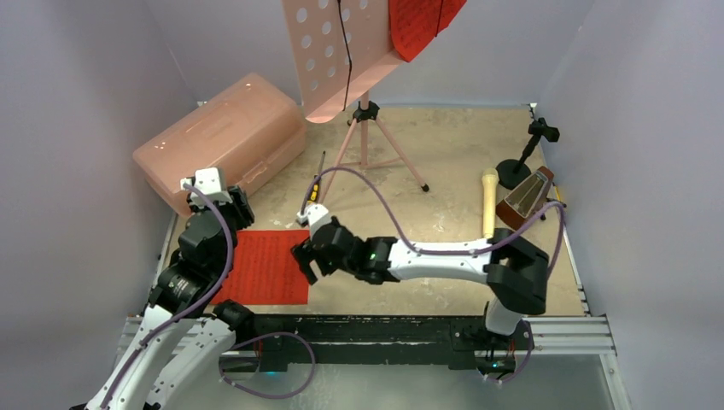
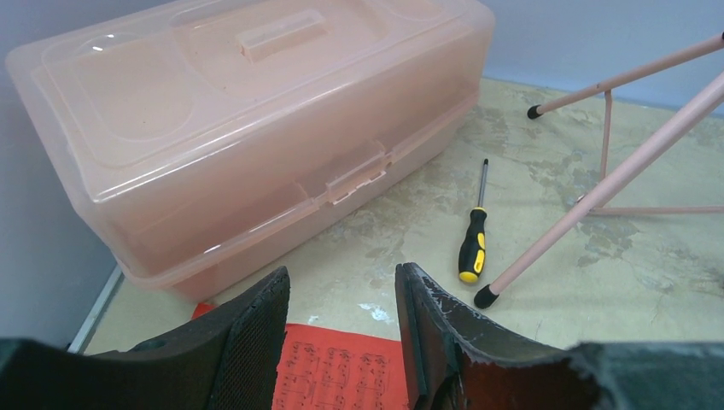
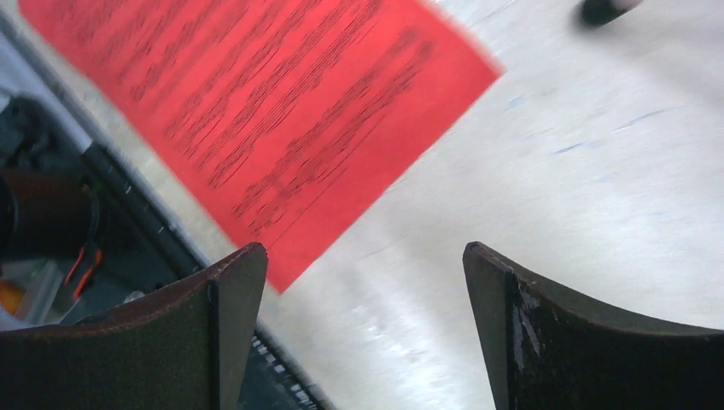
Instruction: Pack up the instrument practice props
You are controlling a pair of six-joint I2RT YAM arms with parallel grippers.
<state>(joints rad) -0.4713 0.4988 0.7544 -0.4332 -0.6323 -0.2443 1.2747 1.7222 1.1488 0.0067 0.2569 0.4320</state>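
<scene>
Tan desk (image 1: 461, 145) carried everything. Translucent pink lidded box (image 1: 226, 137) sat closed at the far left, latch side facing the left arm. Pink music stand (image 1: 365, 137) stood upright on its tripod at far center, its perforated panel tilted, with one red sheet (image 1: 418, 26) resting on the panel's right part. Second red sheet (image 1: 269, 265) lay flat on the desk near the front edge, between the two arms. Left pincer (image 2: 341, 286) hung above that sheet's far-left corner, jaws apart, nothing between them, pointing toward the box. Right pincer (image 3: 365, 256) was at the sheet's right edge, jaws wide apart and empty; wrist view blurred, contact with the paper not clear. Brown metronome (image 1: 525, 198) lay tipped over at the right side, just beside the cream microphone (image 1: 488, 201), which lay flat. Small black stand (image 1: 525, 154) stood behind them. Yellow-and-black screwdriver (image 2: 472, 248) lay between the box and the nearest tripod leg.
</scene>
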